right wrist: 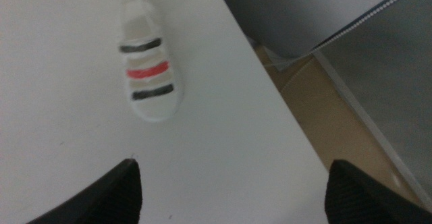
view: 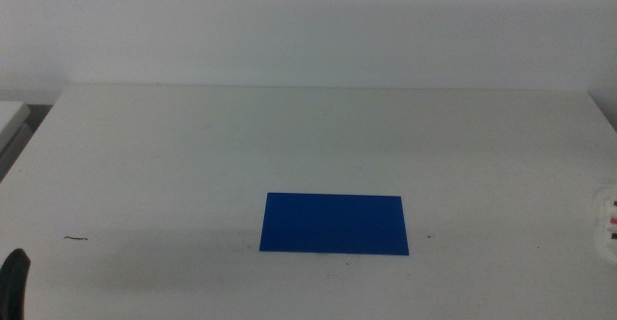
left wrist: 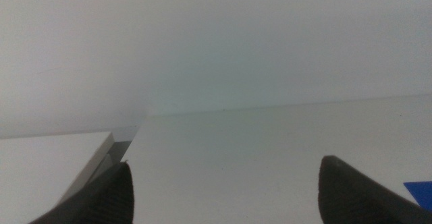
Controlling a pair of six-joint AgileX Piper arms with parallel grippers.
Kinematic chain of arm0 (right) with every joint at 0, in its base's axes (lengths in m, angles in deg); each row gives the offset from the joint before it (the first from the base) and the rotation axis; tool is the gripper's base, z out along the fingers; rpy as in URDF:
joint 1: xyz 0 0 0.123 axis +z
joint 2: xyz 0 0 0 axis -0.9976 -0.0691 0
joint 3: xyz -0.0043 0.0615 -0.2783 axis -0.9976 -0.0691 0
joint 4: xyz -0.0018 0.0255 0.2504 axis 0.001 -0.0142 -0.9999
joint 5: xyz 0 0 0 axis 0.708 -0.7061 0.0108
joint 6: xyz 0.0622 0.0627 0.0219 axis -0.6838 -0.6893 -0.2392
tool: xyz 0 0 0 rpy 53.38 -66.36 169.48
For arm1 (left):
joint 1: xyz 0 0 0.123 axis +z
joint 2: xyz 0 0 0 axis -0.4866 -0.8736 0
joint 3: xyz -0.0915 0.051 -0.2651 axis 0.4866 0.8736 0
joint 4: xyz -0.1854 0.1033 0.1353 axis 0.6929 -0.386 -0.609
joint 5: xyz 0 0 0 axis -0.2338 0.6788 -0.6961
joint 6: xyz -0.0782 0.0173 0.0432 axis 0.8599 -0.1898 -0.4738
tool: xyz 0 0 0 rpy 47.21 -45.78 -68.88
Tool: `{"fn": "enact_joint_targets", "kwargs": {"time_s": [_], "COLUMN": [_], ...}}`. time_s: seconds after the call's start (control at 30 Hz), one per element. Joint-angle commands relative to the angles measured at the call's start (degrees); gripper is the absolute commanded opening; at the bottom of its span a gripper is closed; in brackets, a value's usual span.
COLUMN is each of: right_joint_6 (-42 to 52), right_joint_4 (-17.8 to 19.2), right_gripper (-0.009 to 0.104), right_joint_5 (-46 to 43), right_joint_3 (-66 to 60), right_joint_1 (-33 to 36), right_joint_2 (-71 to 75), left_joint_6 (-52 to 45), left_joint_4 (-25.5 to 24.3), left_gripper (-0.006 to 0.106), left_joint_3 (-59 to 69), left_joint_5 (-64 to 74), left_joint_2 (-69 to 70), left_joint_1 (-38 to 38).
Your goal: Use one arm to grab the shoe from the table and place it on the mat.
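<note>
Shoe [right wrist: 146,67] first: you find it lying flat on the table [right wrist: 74,136] near the table's right edge, and the right wrist view shows it somewhat blurred, white with one red strap between two dark ones; in the middle view only a sliver of it [view: 609,226] shows, cut off by the picture's right border, well apart from the mat [view: 334,224]. You see the mat lying flat on the table [view: 289,137] near the front centre, bare, its blue rectangle whole in that view; the left wrist view catches only one blue corner of it [left wrist: 420,191] at the picture's edge. Your right gripper [right wrist: 233,190] hangs above the table short of the shoe, jaws spread wide with nothing between them; only their tips show. Your left gripper [left wrist: 223,193] waits at the front left, jaws likewise wide apart and empty; the middle view shows only a dark scrap of it [view: 13,281] at the bottom left corner.
</note>
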Motion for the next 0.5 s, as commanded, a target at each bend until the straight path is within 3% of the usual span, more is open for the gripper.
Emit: {"fn": "enact_joint_targets", "kwargs": {"time_s": [0.0, 0.07, 0.27, 0.47], "right_joint_6": [2.0, 4.3, 10.3, 10.2], "right_joint_4": [0.1, -0.6, -8.0, -7.9], "right_gripper": [0.093, 0.093, 0.093, 0.093], "right_joint_5": [-2.0, -4.8, -15.0, -20.6], "right_joint_3": [1.3, 1.3, 1.3, 1.3], "right_joint_1": [-2.0, -3.3, -4.7, -4.7], "right_joint_2": [-4.2, -7.1, -17.6, -27.1], "left_joint_6": [0.1, 0.1, 0.1, 0.1], "left_joint_4": [0.2, 0.2, 0.2, 0.2], "left_gripper": [0.094, 0.094, 0.094, 0.094], "left_joint_3": [0.0, 0.0, 0.0, 0.0], "left_joint_5": [-0.7, -0.7, -0.7, -0.7], "left_joint_2": [-0.3, -0.3, -0.3, -0.3], "left_joint_1": [0.0, 0.0, 0.0, 0.0]}}
